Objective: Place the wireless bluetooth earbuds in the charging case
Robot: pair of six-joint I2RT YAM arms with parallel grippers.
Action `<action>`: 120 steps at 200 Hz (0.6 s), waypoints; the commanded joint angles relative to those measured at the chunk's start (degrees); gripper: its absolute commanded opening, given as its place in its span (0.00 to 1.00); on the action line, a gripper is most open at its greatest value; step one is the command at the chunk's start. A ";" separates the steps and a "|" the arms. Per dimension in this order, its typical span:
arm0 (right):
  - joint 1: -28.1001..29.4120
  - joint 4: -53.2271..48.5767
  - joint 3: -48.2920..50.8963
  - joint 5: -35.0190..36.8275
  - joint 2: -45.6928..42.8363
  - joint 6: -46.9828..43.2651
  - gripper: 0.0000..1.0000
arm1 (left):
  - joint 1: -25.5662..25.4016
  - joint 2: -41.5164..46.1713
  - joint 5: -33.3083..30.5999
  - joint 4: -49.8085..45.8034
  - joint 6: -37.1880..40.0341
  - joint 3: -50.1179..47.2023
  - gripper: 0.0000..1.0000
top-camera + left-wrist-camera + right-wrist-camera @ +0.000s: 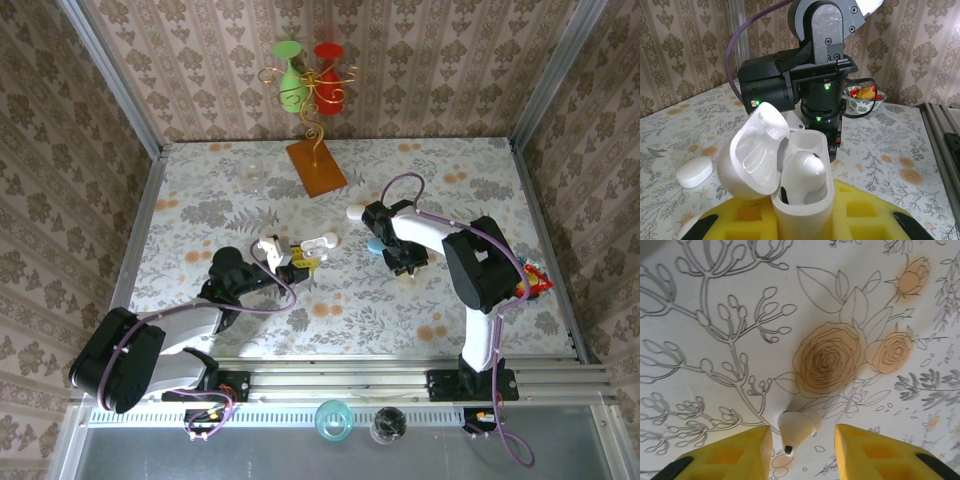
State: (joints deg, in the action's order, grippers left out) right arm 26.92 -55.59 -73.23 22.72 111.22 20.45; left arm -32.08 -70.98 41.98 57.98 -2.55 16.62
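1. My right gripper (802,445) is spread open, straddling the loose earbud (796,427) lying on the surface (715,300). The earbud's stem runs along the gap, tip toward the wrist.
2. My left gripper (802,222) is clamped on the open charging case (801,212), off to the left and holding one seated earbud (804,172).

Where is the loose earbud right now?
The earbud lies on the tablecloth between the right gripper's open fingers, just below the orange rose print in the right wrist view.

An earbud (805,172) in the charging case (802,216); second earbud (797,426) on table (715,300) within right pincer (801,439)
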 commanded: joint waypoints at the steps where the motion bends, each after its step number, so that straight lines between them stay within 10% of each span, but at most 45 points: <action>1: 0.16 -3.93 -2.12 4.31 1.57 -0.95 0.38 | 0.65 0.31 0.21 3.20 -0.63 -1.14 0.07; 120: -0.37 -1.81 -2.75 0.54 4.77 -1.51 0.32 | 0.87 1.46 0.38 2.27 -0.20 -0.91 0.07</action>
State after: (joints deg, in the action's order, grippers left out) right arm 26.92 -56.99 -75.92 23.94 114.61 19.22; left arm -31.73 -70.87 41.98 58.74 -2.55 15.75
